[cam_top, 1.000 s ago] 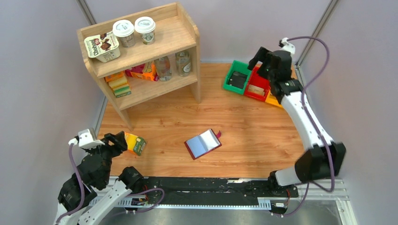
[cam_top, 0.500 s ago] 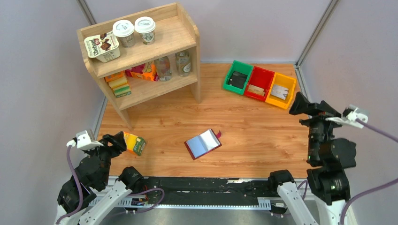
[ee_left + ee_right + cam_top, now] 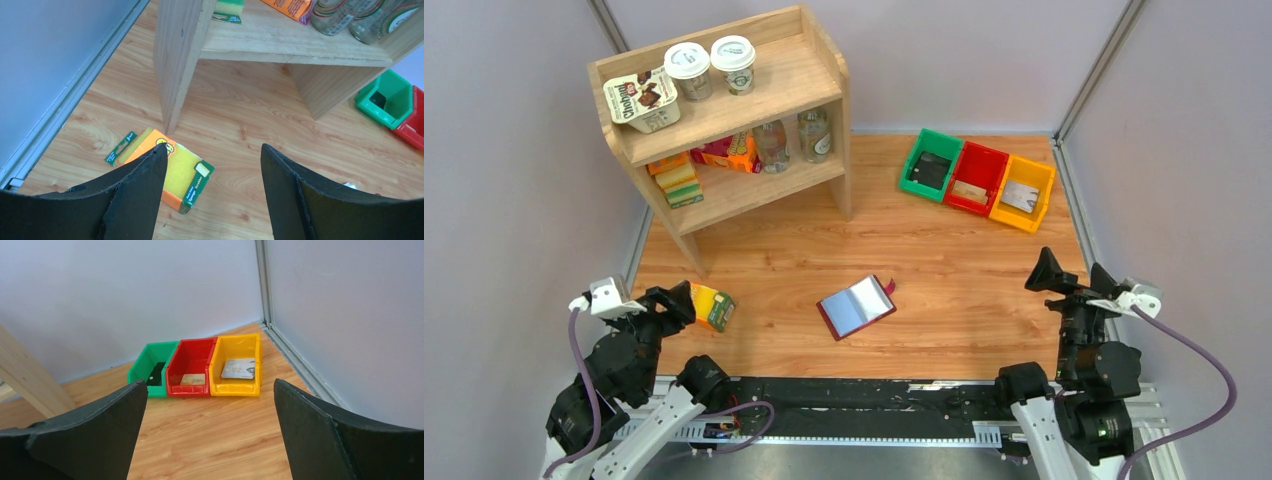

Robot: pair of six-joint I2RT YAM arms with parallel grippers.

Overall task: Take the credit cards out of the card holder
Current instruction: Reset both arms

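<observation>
The card holder (image 3: 856, 306) lies open on the worktop (image 3: 964, 270), grey sleeves up, near the middle and touched by neither arm. Well apart from it, at the far right, three bins stand in a row: a black card (image 3: 932, 170) in the green bin (image 3: 921, 152), a beige card (image 3: 969, 191) in the red bin (image 3: 983, 159) and a greyish card (image 3: 1021, 196) in the yellow bin (image 3: 1046, 196).

The right pincer (image 3: 1072, 276) stands fully released and holds nothing, raised over the near right edge. The left pincer (image 3: 672, 303) is also spread wide and empty (just beside a yellow-and-orange sponge pack (image 3: 712, 306)).

The right wrist view shows the cards' faces in the bins; the holder appears only from the top. The left wrist view shows the sponge pack lying at the foot of the wooden shelf (image 3: 180, 60).

A second ago the right arm reached out over the red bin; it has since drawn back to its base. Holder and left arm are unchanged.
</observation>
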